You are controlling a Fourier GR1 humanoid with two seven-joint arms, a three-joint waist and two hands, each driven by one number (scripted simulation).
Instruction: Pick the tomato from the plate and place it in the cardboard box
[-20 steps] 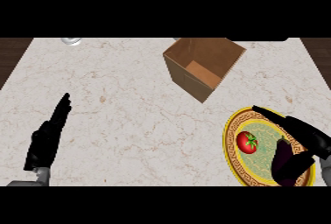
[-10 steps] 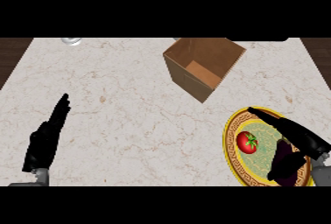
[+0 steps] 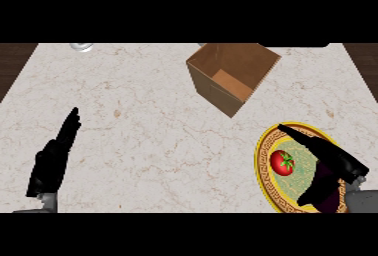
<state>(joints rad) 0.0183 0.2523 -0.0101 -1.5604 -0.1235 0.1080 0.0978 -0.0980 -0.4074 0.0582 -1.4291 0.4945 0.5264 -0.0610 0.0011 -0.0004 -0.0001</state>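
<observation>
Tomato (image 3: 283, 162) sits on the plate (image 3: 263, 150) just left of the right robot hand (image 3: 329, 167), whose spread fingers straddle the dark purple eggplant.

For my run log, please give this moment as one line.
right hand: open, over yellow-rimmed plate | red tomato: on plate | brown cardboard box: empty

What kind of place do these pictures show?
Probably a kitchen counter: a pale marble-like counter top carries a yellow-rimmed plate with a tomato on it, and an open cardboard box stands further back.
</observation>
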